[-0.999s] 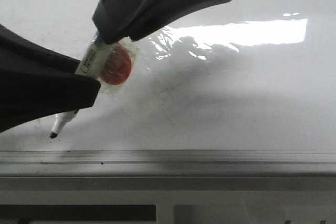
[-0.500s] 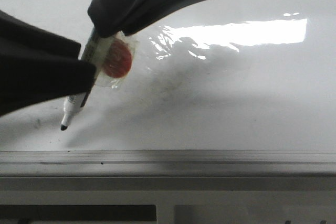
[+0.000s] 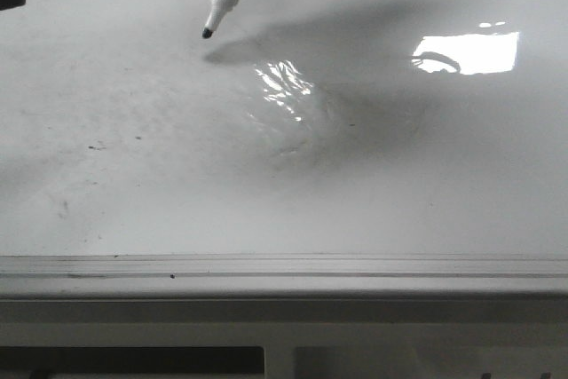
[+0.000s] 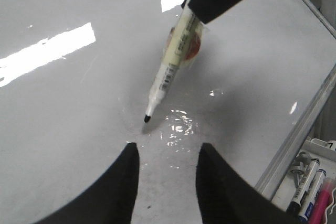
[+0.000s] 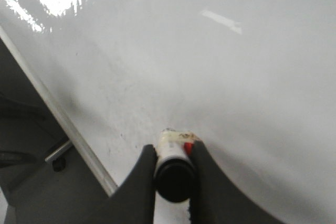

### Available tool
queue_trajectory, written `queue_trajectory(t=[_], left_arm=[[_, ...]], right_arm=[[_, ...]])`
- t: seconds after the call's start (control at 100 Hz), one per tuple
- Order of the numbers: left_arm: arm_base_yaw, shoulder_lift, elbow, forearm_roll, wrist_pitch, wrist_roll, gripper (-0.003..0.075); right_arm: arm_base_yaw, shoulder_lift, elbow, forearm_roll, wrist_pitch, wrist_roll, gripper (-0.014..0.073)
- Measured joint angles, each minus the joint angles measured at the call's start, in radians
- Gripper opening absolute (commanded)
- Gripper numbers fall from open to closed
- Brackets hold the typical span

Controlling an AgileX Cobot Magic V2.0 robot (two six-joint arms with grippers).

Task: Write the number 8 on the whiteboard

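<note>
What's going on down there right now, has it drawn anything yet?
Right gripper shut on marker, tip just above whiteboard. Left gripper open, empty. No 8 yet, only faint smudges. Nothing in the way.

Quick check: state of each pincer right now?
Left pincer: open, holding nothing.
Right pincer: closed on the marker, tip just above the whiteboard.

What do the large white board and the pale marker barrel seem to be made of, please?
The large glossy white board looks like coated melamine or enamel, since it mirrors the lights sharply. The pale marker barrel seems to be plastic under a printed label, though that is uncertain.
</note>
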Motion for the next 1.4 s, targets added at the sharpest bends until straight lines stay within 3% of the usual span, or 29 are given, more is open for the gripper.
queue_trajectory(t=[0.35,0.65,0.849,1.099,1.399], left_arm=[[0.000,0.000,0.000,-0.005,0.001,0.000,0.0251],[0.000,0.000,0.000,-0.010,0.002,0.000,0.0251],[0.000,0.000,0.000,-0.010,0.002,0.000,0.0251],[0.000,-0.001,0.000,-0.010,0.004,0.000,0.0251],[0.000,-0.002,0.000,-0.010,0.026,0.000,0.0251]], right_arm=[[-0.048,0.087,-0.024,0.043,0.103,0.018,-0.0051],[-0.039,0.052,-0.024,-0.077,0.244,0.078,-0.0052],[0.026,0.089,-0.033,-0.089,0.173,0.078,-0.0053],[-0.049,0.075,-0.078,-0.099,0.146,0.097,-0.0053],[-0.015,0.076,-0.080,-0.131,0.043,0.097,-0.0053]])
